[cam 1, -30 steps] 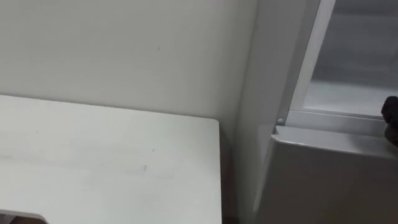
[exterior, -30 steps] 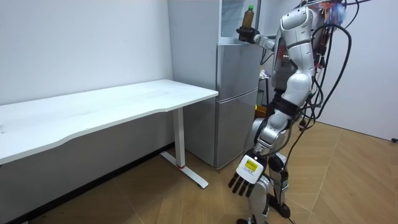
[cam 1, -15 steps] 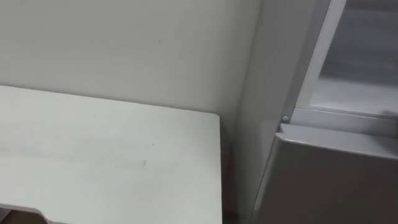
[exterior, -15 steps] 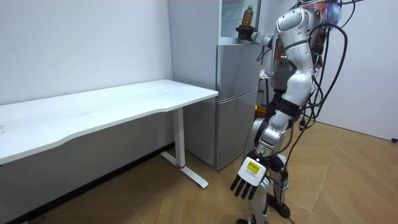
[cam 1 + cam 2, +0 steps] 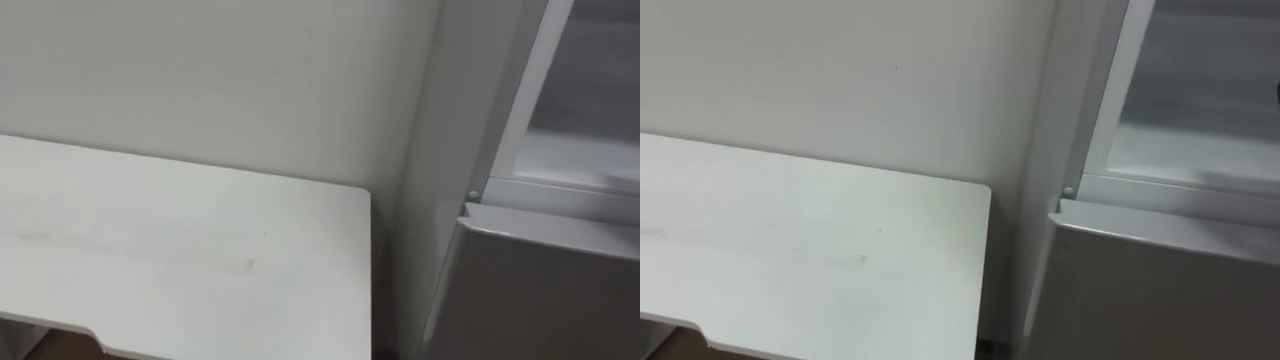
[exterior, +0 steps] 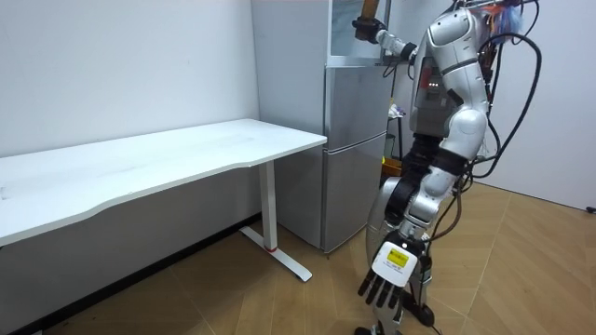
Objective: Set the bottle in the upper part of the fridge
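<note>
We see the right hand (image 6: 365, 32) lifted high, up by the open top part of the fridge (image 6: 354, 149). Its fingers are curled round the low end of the bottle (image 6: 369, 7), and the bottle stands upright in that hold. The top of the bottle runs out of the room view, so we cannot see its cap. The bottle is right at the mouth of the upper fridge (image 5: 585, 110). From the side we cannot tell if it is past the edge or just in front of it. In the eye views we look into that upper part and see a white shelf (image 5: 580, 160) with nothing on the bit we can see. Below it the lower door (image 5: 545, 285) is closed. The left hand (image 6: 389, 279) hangs low beside the robot's leg, near the wooden floor (image 6: 279, 307), with its fingers loose and holding nothing. The robot stands close to the fridge, and the long white counter (image 5: 180, 250) is beside the fridge, on the robot's left. We think the job is mostly done: the bottle is picked up and carried, and the upper fridge is open. What is left is to push the bottle in over the shelf, set it down standing up, let go, and pull the hand out.
</note>
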Robot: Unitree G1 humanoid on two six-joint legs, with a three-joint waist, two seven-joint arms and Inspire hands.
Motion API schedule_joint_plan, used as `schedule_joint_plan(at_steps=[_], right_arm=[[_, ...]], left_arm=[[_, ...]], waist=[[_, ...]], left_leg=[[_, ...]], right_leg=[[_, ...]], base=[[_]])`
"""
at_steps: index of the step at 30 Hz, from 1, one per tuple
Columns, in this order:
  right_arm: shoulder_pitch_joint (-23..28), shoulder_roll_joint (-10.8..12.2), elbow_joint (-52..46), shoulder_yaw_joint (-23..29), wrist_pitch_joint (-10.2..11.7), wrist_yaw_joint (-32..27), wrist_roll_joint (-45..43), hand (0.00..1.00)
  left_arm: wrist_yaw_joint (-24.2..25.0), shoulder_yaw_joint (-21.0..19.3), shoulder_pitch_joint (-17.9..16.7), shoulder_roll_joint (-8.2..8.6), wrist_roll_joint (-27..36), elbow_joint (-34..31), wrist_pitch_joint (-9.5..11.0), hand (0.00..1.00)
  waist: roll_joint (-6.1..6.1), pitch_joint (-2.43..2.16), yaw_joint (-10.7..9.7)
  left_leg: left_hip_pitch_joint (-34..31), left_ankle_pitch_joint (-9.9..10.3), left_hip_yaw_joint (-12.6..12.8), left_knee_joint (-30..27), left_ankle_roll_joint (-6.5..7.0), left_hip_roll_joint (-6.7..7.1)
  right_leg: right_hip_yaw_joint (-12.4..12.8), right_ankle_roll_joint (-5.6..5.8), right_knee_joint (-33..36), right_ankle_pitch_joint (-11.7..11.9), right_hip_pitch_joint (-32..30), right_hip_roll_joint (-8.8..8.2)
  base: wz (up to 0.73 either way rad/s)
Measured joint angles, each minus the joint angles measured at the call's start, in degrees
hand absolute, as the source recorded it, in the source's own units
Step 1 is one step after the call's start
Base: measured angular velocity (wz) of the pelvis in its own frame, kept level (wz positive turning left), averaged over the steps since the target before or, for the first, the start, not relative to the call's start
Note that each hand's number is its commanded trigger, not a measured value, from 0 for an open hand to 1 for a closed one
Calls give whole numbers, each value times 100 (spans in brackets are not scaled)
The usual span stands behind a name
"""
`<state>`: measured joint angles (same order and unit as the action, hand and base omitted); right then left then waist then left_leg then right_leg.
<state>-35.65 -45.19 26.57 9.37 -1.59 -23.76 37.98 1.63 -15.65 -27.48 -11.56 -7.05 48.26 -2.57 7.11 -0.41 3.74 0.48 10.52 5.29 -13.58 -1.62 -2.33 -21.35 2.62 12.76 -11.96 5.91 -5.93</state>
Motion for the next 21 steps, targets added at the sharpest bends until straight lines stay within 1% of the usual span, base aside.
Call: schedule_joint_plan(at_steps=[1, 2, 5, 8, 9, 10, 11, 12, 13, 14, 15, 16, 17, 19, 20, 21], right_arm=[[-156, 0, 162, -94, -16, 3, -5, 100], [-204, 0, 221, -121, -38, 1, -7, 100], [-223, 0, 346, -204, -66, 13, -5, 100], [-225, 0, 402, -434, -154, 87, -7, 100], [-225, 0, 411, -513, -204, 134, -7, 100], [-228, -1, 479, -605, -213, 159, -9, 100], [-229, -1, 527, -665, -218, 167, -10, 100], [-235, -1, 665, -817, -219, 171, -14, 100], [-244, -1, 799, -942, -224, 172, -7, 100], [-276, -1, 873, -1018, -226, 166, -4, 100], [-344, -2, 951, -1124, -218, 131, -52, 100], [-514, -5, 999, -1185, -216, 111, 8, 100], [-597, -5, 1064, -1249, -215, 112, 6, 100], [-845, -7, 1346, -1398, -192, 99, -74, 100], [-910, -7, 1413, -1418, -189, 86, -63, 100], [-994, -7, 1485, -1442, -140, 45, -34, 100]], left_arm=[[0, -1, -17, -2, 0, -2, -1, 0], [1, -2, -21, -7, 0, -2, -2, 0], [14, -2, -15, -43, 3, 11, -7, 0], [16, -2, -14, -79, 3, 9, -33, 0], [12, -5, 2, -90, 1, 10, -44, 0], [8, -5, 17, -103, 6, 9, -52, 0], [7, -4, 19, -106, 11, 8, -66, 0], [6, -4, 21, -115, 17, 2, -91, 0], [5, 4, 23, -132, 31, -19, -92, 0], [5, 8, 23, -138, 47, -35, -92, 0], [5, 11, 46, -149, 62, -47, -89, 0], [4, 25, 67, -169, 59, -52, -89, 0], [4, 33, 81, -187, 62, -53, -89, 0], [0, 168, 152, -308, 73, -158, -89, 0], [0, 192, 188, -333, 76, -193, -87, 0], [-1, 237, 259, -380, 76, -280, -81, 0]], waist=[[0, 0, 10], [2, 1, 28], [28, 16, 141], [83, 46, 228], [113, 22, 257], [145, 37, 313], [161, 37, 338], [190, 35, 398], [219, 42, 444], [227, 42, 463], [236, 42, 484], [237, 51, 483], [237, 51, 498], [238, 72, 528], [231, 94, 549], [217, 126, 587]], left_leg=[[-5, -2, -3, -3, -2, 1], [-5, -3, -3, -3, -3, 1], [-4, -4, -3, -1, -4, 0], [-49, -5, -25, 1, -7, 1], [-131, -11, -57, -10, -10, 2], [-171, -14, -61, -35, -12, 1], [-186, -14, -71, -56, -12, 0], [-203, -13, -87, -94, -13, 1], [-233, -12, -115, -116, -13, 4], [-269, -12, -140, -122, -13, 5], [-370, -12, -195, -136, -14, 5], [-505, -14, -250, -216, -15, 4], [-542, -15, -257, -233, -16, -1], [-688, -15, -331, -346, -17, -4], [-716, -15, -354, -372, -17, -2], [-785, -14, -387, -399, -18, -5]], right_leg=[[-1, 0, 3, 0, 2, 0], [0, 0, 7, 0, 0, 0], [-1, 0, 10, 0, -5, 0], [-16, 0, 13, 0, -54, 0], [-27, -1, 26, 0, -98, 1], [-33, -3, 33, 1, -122, 3], [-43, -3, 32, 1, -123, 3], [-75, -3, 20, 2, -115, 2], [-104, -3, -15, 2, -127, 3], [-127, -3, -14, 2, -140, 4], [-192, -4, -7, 2, -207, 6], [-253, -12, -6, 7, -247, 13], [-259, -19, -5, 11, -278, 18], [-335, -40, -14, 24, -313, 31], [-370, -43, -14, 26, -317, 31], [-407, -59, -14, 36, -360, 39]], base=[[0], [0], [0], [1], [5], [8], [9], [12], [14], [20], [25], [22], [16], [17], [19], [11]])
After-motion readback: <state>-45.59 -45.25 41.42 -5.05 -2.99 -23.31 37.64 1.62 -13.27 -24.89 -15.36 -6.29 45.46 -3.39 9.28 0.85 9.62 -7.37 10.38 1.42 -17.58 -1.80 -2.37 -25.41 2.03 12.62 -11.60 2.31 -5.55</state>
